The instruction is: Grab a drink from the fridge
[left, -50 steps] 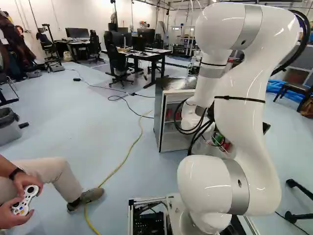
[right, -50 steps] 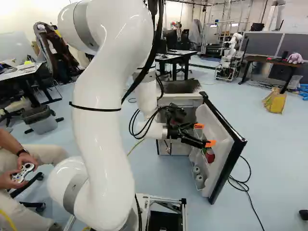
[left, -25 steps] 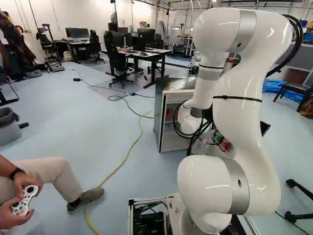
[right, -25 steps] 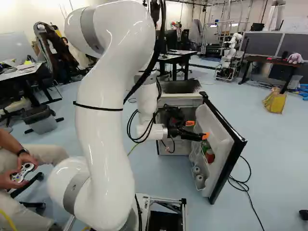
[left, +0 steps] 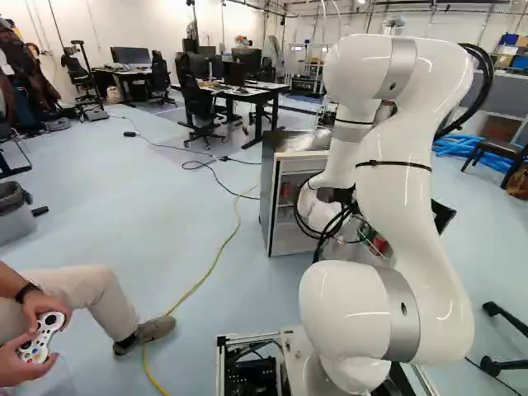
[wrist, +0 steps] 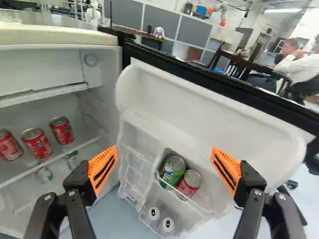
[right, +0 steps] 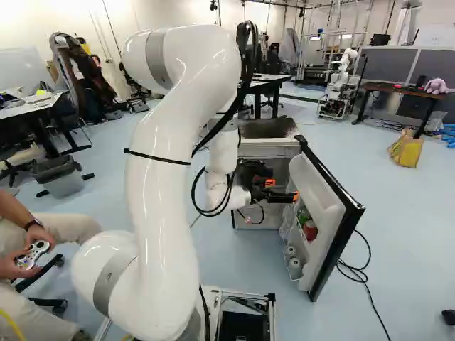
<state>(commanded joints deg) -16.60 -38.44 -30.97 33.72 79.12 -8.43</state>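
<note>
Pincer (wrist: 164,162): orange-padded fingers wide apart, nothing between them; standing at the open fridge door (wrist: 172,112).
Door cans: green can (wrist: 173,169) and red can (wrist: 189,184) side by side behind the wire rail, beyond the pincer.
Shelf cans: red cans (wrist: 37,143) standing inside the fridge, beside the door.
Handling, judged: modest weight if full; thin, smooth walls, possibly slippery with chill, liable to dent.
Hold advised: opposite sides, upper body, above the rail; avoid tab and neighbours. Chosen can not established.
</note>
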